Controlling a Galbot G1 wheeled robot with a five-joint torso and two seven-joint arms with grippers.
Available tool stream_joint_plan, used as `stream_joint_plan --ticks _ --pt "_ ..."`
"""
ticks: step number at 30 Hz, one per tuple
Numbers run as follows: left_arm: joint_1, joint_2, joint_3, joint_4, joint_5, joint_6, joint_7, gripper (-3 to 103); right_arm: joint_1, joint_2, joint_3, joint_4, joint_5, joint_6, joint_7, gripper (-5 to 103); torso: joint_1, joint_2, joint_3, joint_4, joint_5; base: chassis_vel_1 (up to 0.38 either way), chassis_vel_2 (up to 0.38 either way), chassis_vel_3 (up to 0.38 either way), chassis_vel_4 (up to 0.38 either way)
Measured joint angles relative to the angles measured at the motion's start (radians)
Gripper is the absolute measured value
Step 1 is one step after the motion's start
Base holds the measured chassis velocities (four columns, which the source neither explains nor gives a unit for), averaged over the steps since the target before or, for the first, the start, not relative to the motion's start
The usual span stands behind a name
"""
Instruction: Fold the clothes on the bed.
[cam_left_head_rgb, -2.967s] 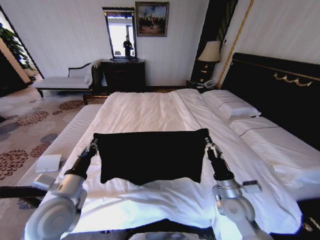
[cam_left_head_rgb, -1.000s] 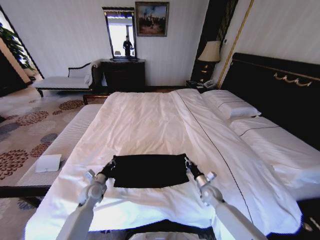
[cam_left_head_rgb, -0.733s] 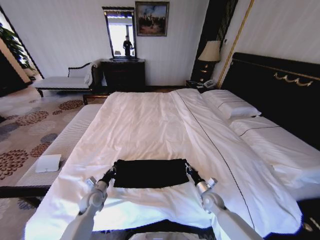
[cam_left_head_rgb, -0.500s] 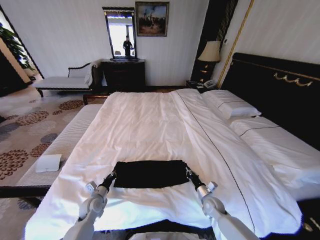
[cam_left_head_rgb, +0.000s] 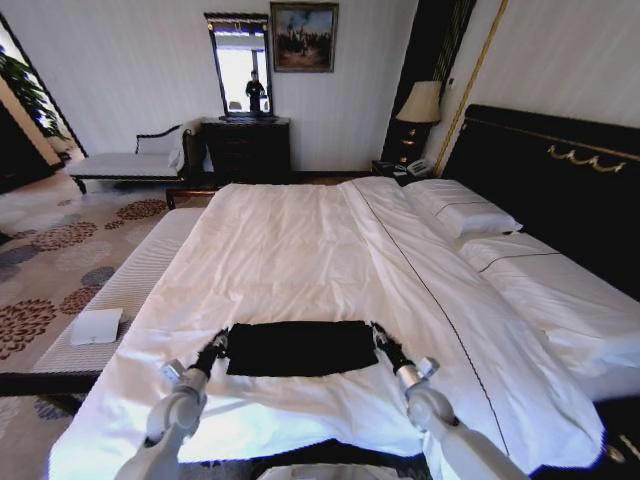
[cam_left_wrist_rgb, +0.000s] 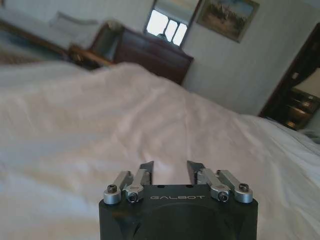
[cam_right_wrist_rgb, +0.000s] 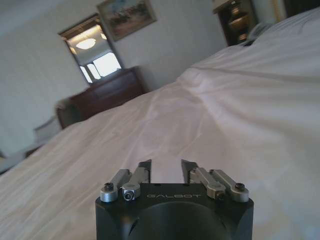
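T-shirt (cam_left_head_rgb: 300, 348) lies flat as a folded black rectangle on the white bed (cam_left_head_rgb: 300, 250), at 6 o'clock in the head view, near the side edge closest to me. Left gripper (cam_left_head_rgb: 216, 345) at the shirt's 9 o'clock edge, right gripper (cam_left_head_rgb: 381, 338) at its 3 o'clock edge, both low over the sheet. Wrist views: left gripper (cam_left_wrist_rgb: 170, 167) and right gripper (cam_right_wrist_rgb: 165, 167) jaws spread, nothing between them, white sheet ahead. Headboard (cam_left_head_rgb: 560, 190) at 3 o'clock, dresser (cam_left_head_rgb: 246, 148) at 12
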Motion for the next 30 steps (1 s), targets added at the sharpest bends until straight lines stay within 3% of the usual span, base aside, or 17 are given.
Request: stream_joint_plan --ticks 2,6,7,8,10,11,12,14,18,22,30 --pt "-0.014 0.007 -0.003 -0.013 0.013 0.020 -0.030 45 0.019 -0.009 -0.001 0.011 0.002 -0.025 0.033 41 0.000 0.000 0.000 0.0002 0.0000 0.000 0.000 0.000 0.000" --pt "-0.139 0.008 0.069 -0.006 0.071 0.192 -0.203 67 0.160 -0.023 -0.066 -0.034 -0.007 -0.171 0.079 57 0.000 0.000 0.000 0.0001 0.0002 0.000 0.000 0.000 0.000" --pt "-0.139 0.008 0.069 -0.006 0.071 0.192 -0.203 67 0.160 -0.023 -0.066 -0.034 -0.007 -0.171 0.079 57 0.000 0.000 0.000 0.0001 0.0002 0.000 0.000 0.000 0.000" --pt "-0.177 0.001 0.099 0.015 0.095 0.249 -0.237 67 0.203 -0.022 -0.094 -0.055 -0.014 -0.223 0.105 62 0.000 0.000 0.000 0.0000 0.0002 0.000 0.000 0.000 0.000" --pt "-0.224 -0.010 0.149 0.051 0.134 0.312 -0.269 78 0.261 -0.018 -0.143 -0.076 -0.018 -0.303 0.157 73 0.001 0.000 0.000 0.0000 -0.0002 0.000 0.000 0.000 0.000" --pt "-0.239 -0.013 0.172 0.064 0.145 0.338 -0.281 83 0.283 -0.015 -0.166 -0.082 -0.017 -0.338 0.188 73 0.001 0.000 0.000 -0.0002 0.0002 0.000 0.000 0.000 0.000" --pt "-0.239 -0.013 0.172 0.064 0.145 0.338 -0.281 83 0.283 -0.015 -0.166 -0.082 -0.017 -0.338 0.188 73 0.001 0.000 0.000 -0.0002 0.0002 0.000 0.000 0.000 0.000" --pt "-0.257 -0.011 0.224 0.092 0.164 0.383 -0.303 93 0.325 -0.009 -0.209 -0.096 -0.005 -0.411 0.247 84 0.000 0.000 0.000 0.0003 -0.0001 0.000 0.000 0.000 0.000" --pt "-0.281 -0.001 0.278 0.150 0.237 0.391 -0.310 99 0.351 0.001 -0.241 -0.121 0.020 -0.473 0.296 98 0.000 0.000 0.000 0.0001 0.0000 0.000 0.000 0.000 0.000" --pt "-0.284 0.007 0.306 0.183 0.261 0.392 -0.317 100 0.346 0.005 -0.253 -0.117 0.036 -0.506 0.318 100 0.000 0.000 0.000 0.0000 -0.0001 0.000 0.000 0.000 0.000" --pt "-0.158 0.048 0.288 0.056 0.260 0.398 -0.317 100 0.261 -0.039 -0.237 -0.002 0.066 -0.543 0.386 100 0.000 0.000 0.000 0.0000 0.0001 0.000 0.000 0.000 0.000"
